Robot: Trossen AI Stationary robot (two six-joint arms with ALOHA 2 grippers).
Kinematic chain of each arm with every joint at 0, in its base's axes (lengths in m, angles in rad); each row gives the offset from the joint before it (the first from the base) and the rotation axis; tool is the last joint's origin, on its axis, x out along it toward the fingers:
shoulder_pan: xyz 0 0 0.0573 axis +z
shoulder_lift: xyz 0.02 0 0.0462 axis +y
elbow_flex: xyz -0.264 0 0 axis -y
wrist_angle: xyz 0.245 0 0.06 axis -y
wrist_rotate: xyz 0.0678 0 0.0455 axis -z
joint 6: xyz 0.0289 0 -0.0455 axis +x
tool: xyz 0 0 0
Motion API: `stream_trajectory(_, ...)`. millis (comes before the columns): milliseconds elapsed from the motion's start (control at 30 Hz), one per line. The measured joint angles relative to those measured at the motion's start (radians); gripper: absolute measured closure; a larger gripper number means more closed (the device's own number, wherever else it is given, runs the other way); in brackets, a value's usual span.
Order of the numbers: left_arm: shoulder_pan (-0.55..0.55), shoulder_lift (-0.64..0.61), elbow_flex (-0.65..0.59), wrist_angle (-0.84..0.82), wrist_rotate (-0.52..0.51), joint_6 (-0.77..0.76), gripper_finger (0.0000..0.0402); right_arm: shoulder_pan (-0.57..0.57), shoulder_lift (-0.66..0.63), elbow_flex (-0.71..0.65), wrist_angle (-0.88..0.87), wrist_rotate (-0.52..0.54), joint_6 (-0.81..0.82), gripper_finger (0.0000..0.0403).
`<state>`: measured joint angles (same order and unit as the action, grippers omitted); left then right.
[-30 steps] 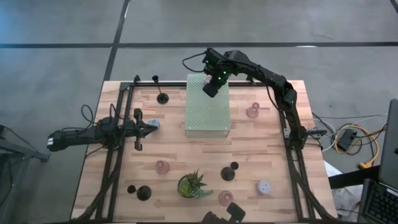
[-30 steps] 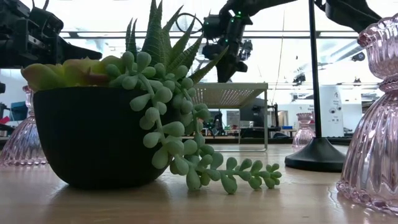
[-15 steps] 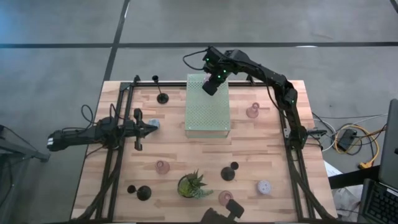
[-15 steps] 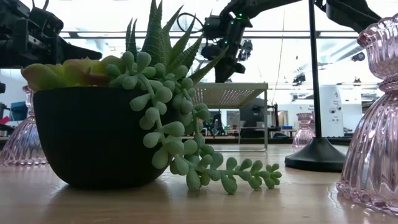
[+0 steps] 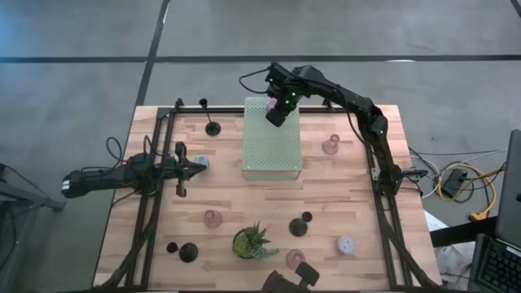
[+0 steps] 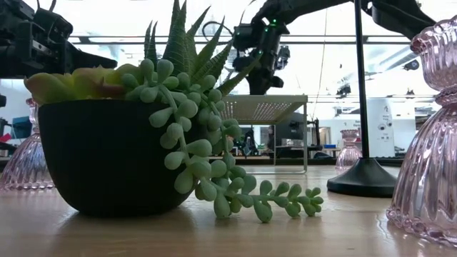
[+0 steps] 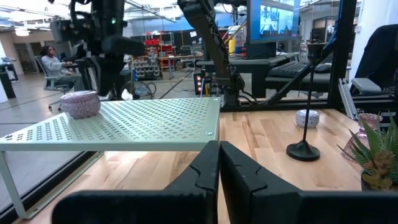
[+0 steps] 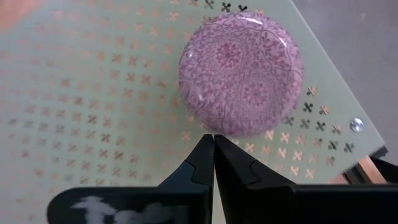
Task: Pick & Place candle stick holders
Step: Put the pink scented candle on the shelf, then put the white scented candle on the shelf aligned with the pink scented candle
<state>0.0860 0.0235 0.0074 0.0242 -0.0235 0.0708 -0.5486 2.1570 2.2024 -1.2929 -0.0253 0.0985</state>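
wooden table fills the high view, and on it, at the far middle, stands the pale green perforated box, the biggest thing on the board. next down in size, the spiky potted plant sits at the near edge, with the candle stick holders scattered round it: a black one near left, a pink glass one beside the plant, another pink one off to the right of the box.

now the action. the right gripper hangs over the far corner of the box top, fingers pressed together and carrying nothing. directly ahead of its tips, just beyond them, a squat lilac-grey holder rests on the perforated surface close to the box's corner. it's round, so no long axis to line up with.

the left gripper waits at the table's left, closed on nothing, well away from that holder. right arm is plainly the nearer; my read is the fingers must part before any grasp there.
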Motion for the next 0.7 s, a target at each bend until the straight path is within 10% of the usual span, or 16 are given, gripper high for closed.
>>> stream_trajectory(700, 0.0, 0.0, 0.0, -0.001, 0.0, 0.0, 0.0383, 0.067, -0.202, 0.002, 0.022, -0.136, -0.004, 0.0394)
